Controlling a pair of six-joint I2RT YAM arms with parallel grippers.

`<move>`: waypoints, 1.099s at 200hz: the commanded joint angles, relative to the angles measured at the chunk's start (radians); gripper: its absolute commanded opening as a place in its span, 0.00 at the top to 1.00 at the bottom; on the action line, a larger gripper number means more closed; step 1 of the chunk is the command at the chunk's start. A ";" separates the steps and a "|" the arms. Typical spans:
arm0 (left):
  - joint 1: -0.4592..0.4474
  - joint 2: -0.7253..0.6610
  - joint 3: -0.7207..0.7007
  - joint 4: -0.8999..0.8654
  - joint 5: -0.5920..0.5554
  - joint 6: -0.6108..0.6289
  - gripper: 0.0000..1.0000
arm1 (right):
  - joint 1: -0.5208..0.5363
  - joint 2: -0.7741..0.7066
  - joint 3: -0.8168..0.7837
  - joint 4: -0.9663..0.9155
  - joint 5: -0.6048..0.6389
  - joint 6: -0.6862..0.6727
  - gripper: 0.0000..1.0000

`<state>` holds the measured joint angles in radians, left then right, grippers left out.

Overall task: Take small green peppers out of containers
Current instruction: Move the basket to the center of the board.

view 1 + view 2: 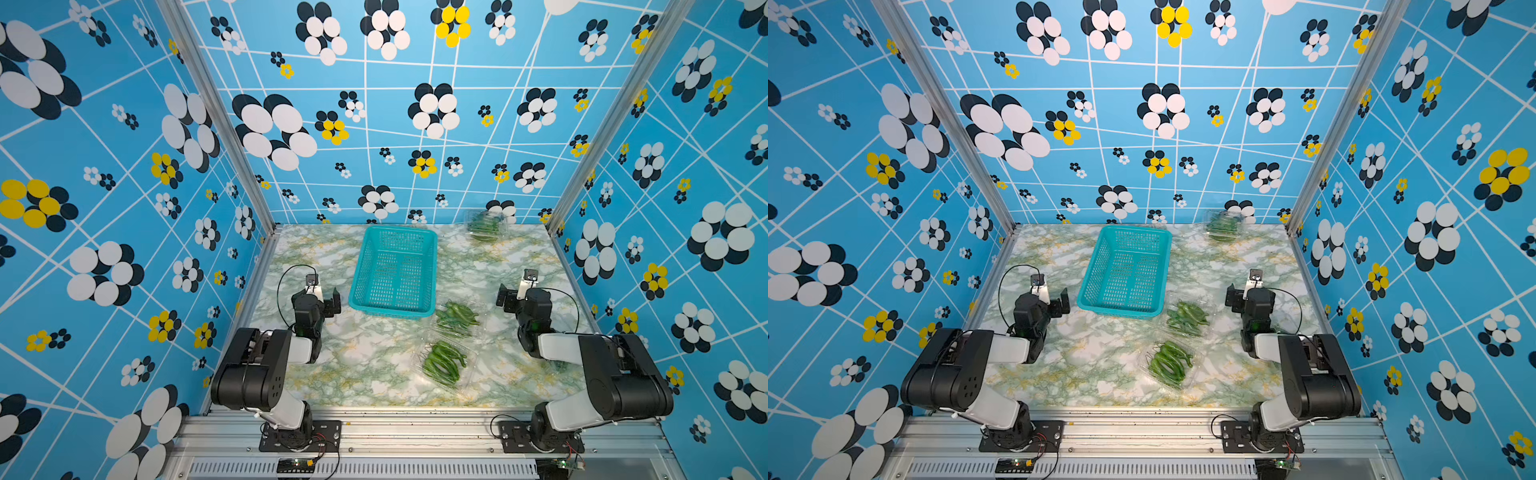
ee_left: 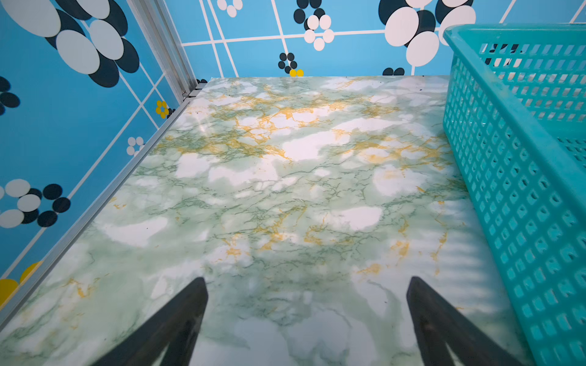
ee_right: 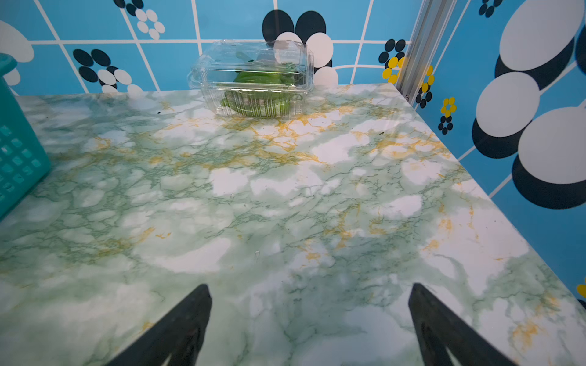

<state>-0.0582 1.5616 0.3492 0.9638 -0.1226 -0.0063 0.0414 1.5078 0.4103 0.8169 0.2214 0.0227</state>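
Note:
Four clear plastic containers lie on the marble-patterned table, each with small green peppers inside. One container [image 1: 484, 224] [image 1: 1223, 224] sits against the back wall at the right and also shows in the right wrist view [image 3: 253, 79]. A second container [image 1: 457, 318] [image 1: 1187, 318] lies by the basket's near right corner. The third container [image 1: 444, 361] [image 1: 1169, 363] lies nearer the front. My left gripper [image 1: 322, 297] [image 2: 306, 282] hovers left of the basket, open and empty. My right gripper [image 1: 515, 297] [image 3: 309, 288] is open and empty to the right of the two near containers.
A teal perforated basket [image 1: 395, 230] [image 2: 507, 95] [image 3: 19, 152] stands empty at the middle back of the table. Patterned blue walls close in the left, right and back sides. Bare tabletop lies ahead of each gripper.

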 commanded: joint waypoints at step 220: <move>-0.018 -0.192 0.128 -0.341 -0.076 0.012 0.00 | -0.005 -0.132 0.237 -0.514 -0.048 0.011 0.01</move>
<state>-0.0605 1.4490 0.4255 0.7708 -0.1364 -0.0063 0.0414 1.4551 0.5667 0.5079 0.1986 0.0227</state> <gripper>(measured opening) 0.995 0.991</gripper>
